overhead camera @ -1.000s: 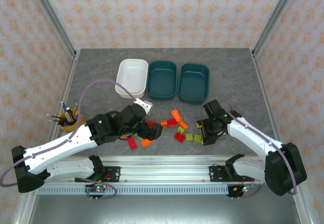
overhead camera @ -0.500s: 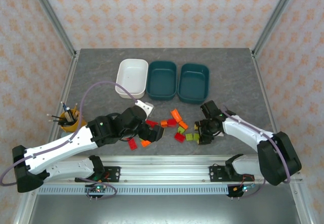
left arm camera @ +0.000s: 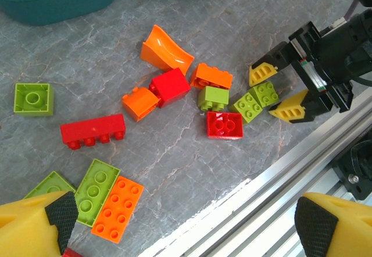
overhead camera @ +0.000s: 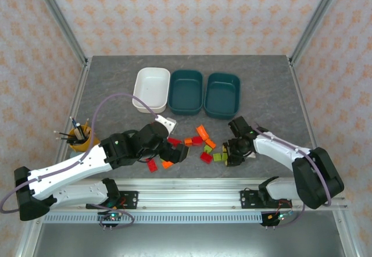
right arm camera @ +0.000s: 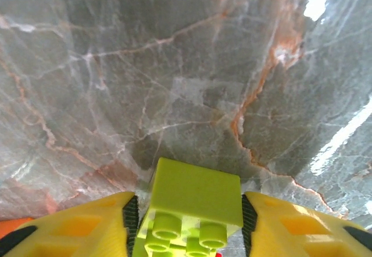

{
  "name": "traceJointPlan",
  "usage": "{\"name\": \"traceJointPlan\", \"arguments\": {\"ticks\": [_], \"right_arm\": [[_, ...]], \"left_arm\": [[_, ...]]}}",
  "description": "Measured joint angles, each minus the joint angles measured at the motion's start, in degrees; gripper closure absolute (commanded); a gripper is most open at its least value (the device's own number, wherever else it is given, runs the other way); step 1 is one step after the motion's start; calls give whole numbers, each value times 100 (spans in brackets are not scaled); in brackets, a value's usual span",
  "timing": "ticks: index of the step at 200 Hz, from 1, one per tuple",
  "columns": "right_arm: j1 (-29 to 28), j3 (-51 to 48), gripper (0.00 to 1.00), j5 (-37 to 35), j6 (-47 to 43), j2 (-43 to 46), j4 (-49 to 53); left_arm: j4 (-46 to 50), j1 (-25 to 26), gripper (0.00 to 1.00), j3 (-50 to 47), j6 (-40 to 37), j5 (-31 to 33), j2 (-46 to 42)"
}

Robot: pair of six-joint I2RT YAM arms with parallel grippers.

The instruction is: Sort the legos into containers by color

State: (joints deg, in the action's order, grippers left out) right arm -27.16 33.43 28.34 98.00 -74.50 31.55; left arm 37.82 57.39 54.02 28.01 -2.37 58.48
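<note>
Lime lego (right arm camera: 195, 202) snug between right gripper (right arm camera: 190, 227) pads (right arm camera: 131, 225)

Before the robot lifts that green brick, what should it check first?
1. Lime green brick sits inside the right gripper: ok, the pads look pressed on both sides.
2. Only one brick caught: cannot tell, because a second green brick sits right beside it.
3. Tubs ready: ok, the white tub and both teal tubs are empty.
4. Left gripper out of the way: ok, it is open, holds nothing and hangs over the pile's other side.
</note>
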Motion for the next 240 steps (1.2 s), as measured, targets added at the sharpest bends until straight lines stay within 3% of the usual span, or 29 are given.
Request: {"name": "traceJointPlan", "arguments": {"ticks": [43,61,89,108,135,178,221,240], "right_arm": [[-35,35,70,-4,-17,-87,48],[-46,249,71,-214,-173,-79,356],[-46,1661,71,-953,-1062,-87,1276],[-44,3021,72,-1464,-1939,-374,1703],[-31,4435,72,-2057,-3200,-1189,2059],[280,5702,70,-2258,-4605,-2907,2446],[645,7007,69,-2264,-5396,-4492,2614],[785,7396,64,-2216,-5598,-5066,2671]], "left_arm": [[-22,0,1,-61,63,4,-26],[-39,2,1,-61,105,20,-26],[-55,-61,0,-44,457,111,-26],[-146,-382,0,68,769,87,2],[-348,-1060,0,365,1123,7,127],[-678,-2039,0,828,1462,-378,787],[-772,-2288,0,1419,1528,-592,1694],[-772,-2310,0,1589,1528,-643,1978]]}}
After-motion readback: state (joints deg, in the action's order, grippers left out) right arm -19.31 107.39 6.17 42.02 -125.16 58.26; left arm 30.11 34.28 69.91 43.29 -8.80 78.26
